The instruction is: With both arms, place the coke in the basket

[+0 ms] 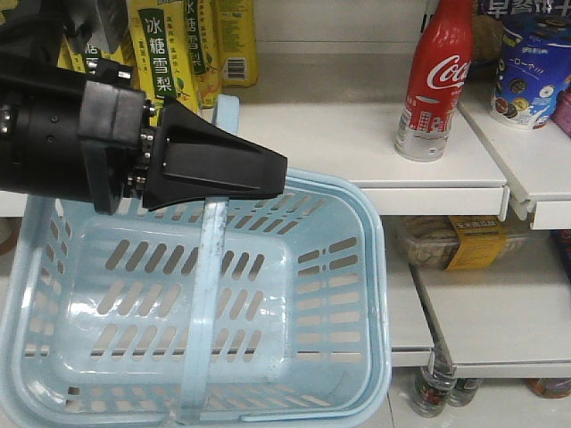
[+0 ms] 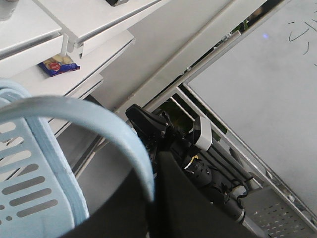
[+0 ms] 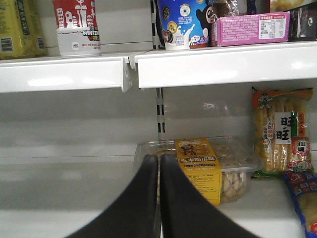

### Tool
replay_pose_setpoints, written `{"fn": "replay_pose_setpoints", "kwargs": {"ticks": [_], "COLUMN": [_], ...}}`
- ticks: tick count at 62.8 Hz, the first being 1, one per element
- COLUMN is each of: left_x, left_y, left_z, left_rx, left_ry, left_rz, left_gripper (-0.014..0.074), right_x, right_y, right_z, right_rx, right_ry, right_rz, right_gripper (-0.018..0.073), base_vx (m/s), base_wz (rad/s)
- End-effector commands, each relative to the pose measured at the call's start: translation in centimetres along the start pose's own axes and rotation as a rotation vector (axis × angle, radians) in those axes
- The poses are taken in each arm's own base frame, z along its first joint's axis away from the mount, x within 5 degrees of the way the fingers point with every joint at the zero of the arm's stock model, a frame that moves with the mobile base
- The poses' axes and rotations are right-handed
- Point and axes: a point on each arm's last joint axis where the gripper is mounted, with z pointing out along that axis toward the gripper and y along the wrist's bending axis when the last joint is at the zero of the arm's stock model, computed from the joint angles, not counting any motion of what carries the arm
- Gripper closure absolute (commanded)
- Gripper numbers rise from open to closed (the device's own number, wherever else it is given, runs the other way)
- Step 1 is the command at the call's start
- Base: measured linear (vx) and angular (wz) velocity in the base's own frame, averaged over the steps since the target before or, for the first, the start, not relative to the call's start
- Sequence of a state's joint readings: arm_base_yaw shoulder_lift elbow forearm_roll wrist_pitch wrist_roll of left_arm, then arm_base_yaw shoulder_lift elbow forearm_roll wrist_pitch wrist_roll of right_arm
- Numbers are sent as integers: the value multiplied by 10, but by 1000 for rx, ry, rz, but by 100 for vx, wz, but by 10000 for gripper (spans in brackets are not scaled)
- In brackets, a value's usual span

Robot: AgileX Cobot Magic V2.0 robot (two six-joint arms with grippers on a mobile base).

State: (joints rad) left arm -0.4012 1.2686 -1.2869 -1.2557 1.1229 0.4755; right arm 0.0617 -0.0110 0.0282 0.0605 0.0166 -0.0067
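The coke (image 1: 437,80) stands upright on the white upper shelf at the right; its silver lower part shows at the top left of the right wrist view (image 3: 77,29). The light blue basket (image 1: 375,267) hangs below the shelf, left of the can. My left gripper (image 1: 268,174) is shut on the basket's handle (image 1: 203,294); in the left wrist view the handle (image 2: 89,116) runs down between its fingers (image 2: 154,188). My right gripper (image 3: 159,158) is shut and empty, below the coke's shelf, pointing at the lower shelf.
Yellow drink packs (image 1: 169,45) stand at the back left. A blue round tub (image 1: 531,71) is right of the coke. A clear biscuit box with a yellow label (image 3: 198,168) lies on the lower shelf, snack bags (image 3: 282,131) to its right. The shelf edge (image 3: 223,67) juts out.
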Motion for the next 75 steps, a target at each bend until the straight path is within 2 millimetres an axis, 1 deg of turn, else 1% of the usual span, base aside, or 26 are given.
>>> {"fn": "replay_pose_setpoints", "kwargs": {"ticks": [1,61,66,72,75], "left_x": [-6,-6,-6,-6,-6], "left_y": [-21,-21,-21,-21,-21], "left_z": [-7,-7,-7,-7,-7], "left_rx": [62,62,62,62,62], "left_ry": [-81,-81,-81,-81,-81], "left_rz": [44,44,44,44,44], "left_gripper": [603,603,603,603,603], "right_x": [-5,-5,-7,-13,-16], "right_y": [0,0,0,-3,-4], "right_z": [-1,-1,-1,-2,-3], "right_rx": [1,2,0,0,3], "right_ry": [-78,-79,-99,-171,-208], "right_rz": [-11,-10,83,320,404], "right_gripper": [561,561,561,561,561], "base_vx": [0,0,0,0,0], "base_wz": [1,0,0,0,0]}}
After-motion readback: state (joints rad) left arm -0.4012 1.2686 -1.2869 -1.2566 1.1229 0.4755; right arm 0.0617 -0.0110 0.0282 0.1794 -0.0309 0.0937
